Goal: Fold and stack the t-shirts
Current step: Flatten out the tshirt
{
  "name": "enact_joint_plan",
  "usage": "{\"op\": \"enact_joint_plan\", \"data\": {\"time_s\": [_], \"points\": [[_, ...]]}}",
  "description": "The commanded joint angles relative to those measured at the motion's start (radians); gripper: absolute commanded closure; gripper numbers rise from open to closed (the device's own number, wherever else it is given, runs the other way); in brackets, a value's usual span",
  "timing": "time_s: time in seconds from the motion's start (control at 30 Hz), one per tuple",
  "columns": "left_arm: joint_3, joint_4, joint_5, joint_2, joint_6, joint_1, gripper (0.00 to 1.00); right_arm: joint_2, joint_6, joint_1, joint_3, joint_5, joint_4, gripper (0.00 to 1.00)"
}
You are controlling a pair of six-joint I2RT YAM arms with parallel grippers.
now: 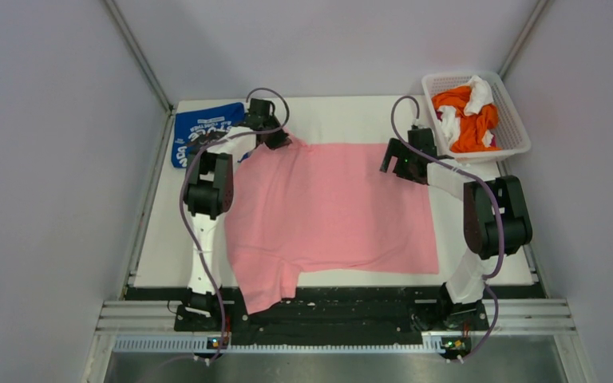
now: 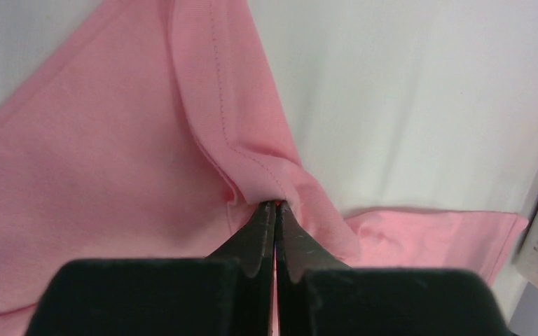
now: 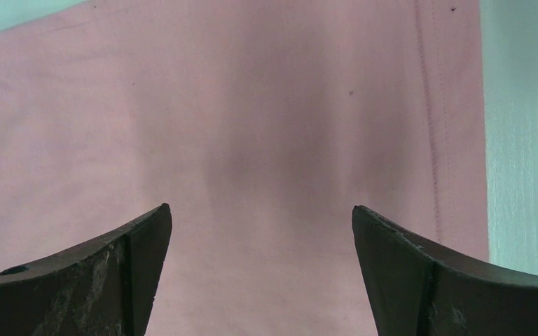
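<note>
So the pink t-shirt (image 1: 335, 207) is lying spread out across the middle of the bench (image 1: 343, 116). It's mostly flat, and one sleeve spills over the near edge between the two arm bases. The left gripper (image 2: 275, 204) is clamped tight on it. In the left wrist view the two fingers are pressed together with a bunched fold of stitched pink hem pinched right at the tips. From above, that grab is at the shirt's far-left corner, which is pulled up into a little peak.

The right gripper (image 3: 260, 210) has its jaws spread wide with nothing between them. It hangs over the far-right part of the pink shirt. Its wrist view shows plain pink cloth under the fingers, with the stitched hem line and a strip of bare bench off to the right. I can't tell whether the fingertips are actually touching the fabric.

The blue t-shirt (image 1: 203, 128) sits in the far-left corner of the bench, with white lettering showing. It's partly hidden behind the left arm and just beside the pink one.

There's a white basket (image 1: 519, 128) at the far-right corner, with orange and white cloth (image 1: 467, 120) piled inside.
</note>
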Motion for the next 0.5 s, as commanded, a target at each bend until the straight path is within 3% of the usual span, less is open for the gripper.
{"op": "enact_joint_plan", "data": {"time_s": [0.0, 0.47], "points": [[-0.009, 0.094, -0.039, -0.08, 0.007, -0.017, 1.0, -0.017, -0.017, -0.001, 0.007, 0.025, 0.021, 0.02], [0.183, 0.207, 0.007, 0.072, -0.036, -0.03, 1.0, -0.03, -0.021, -0.002, -0.002, 0.036, 0.032, 0.02]]}}
